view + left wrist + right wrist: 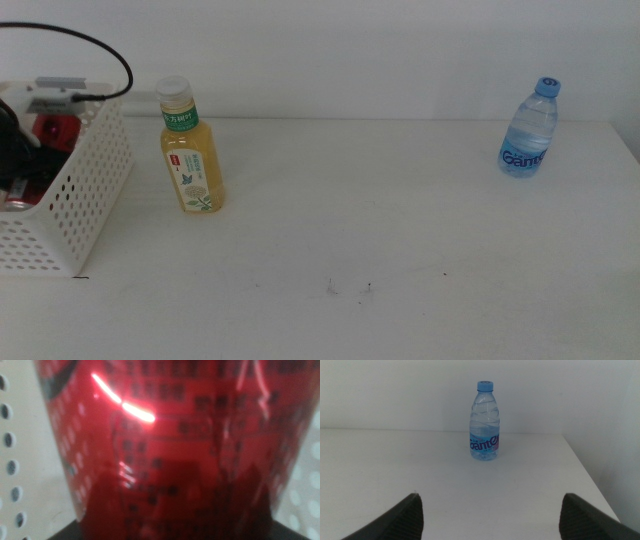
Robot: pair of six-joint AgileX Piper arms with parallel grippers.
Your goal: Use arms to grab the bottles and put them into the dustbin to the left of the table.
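At the nine o'clock edge of the middle view stands the dustbin (85, 190), a white perforated basket on the table (400, 230). The left gripper (12, 150) reaches down inside it, black with a cable looping above, and the red can (50, 128) shows beside it within the basket walls. In the left wrist view the red can (165, 445) fills nearly the whole picture, very close to the camera, with the basket's perforated wall on both sides; the jaws still grip it.

Just beside the dustbin, toward three o'clock from it, the yellow tea bottle (190, 150) stands upright, white cap on.

Far across the table, near two o'clock, the water bottle (530, 130) stands upright with its blue cap. The right gripper (490, 520) faces this water bottle (485, 422) from well apart, its jaws spread wide and holding nothing.
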